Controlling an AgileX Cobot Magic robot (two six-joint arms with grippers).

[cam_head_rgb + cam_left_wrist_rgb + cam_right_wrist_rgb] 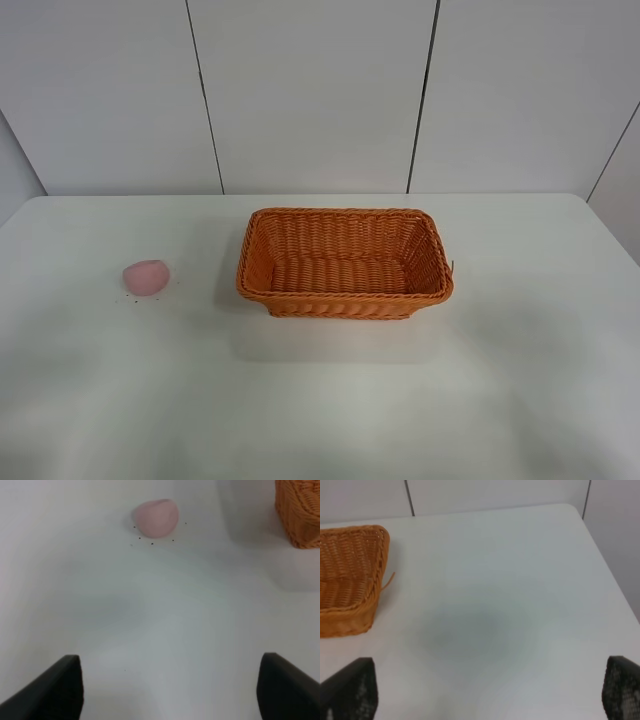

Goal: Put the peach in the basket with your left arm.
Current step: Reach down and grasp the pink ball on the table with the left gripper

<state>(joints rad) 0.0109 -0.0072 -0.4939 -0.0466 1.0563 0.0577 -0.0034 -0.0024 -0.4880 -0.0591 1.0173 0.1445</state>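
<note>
One pink peach (156,518) lies ahead of the empty, wide-spread left pincer (170,682); one orange wicker basket (300,515) sits apart.

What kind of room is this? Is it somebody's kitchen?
Probably not a kitchen; it looks more like a robot test room. A plain white table sits before a bare white panelled wall, with just a small pale-pink peach and an orange woven wicker basket laid out.

Pale-pink peach (146,277); orange woven basket (344,299); white table (320,400); black tool fingers (50,690).
</note>
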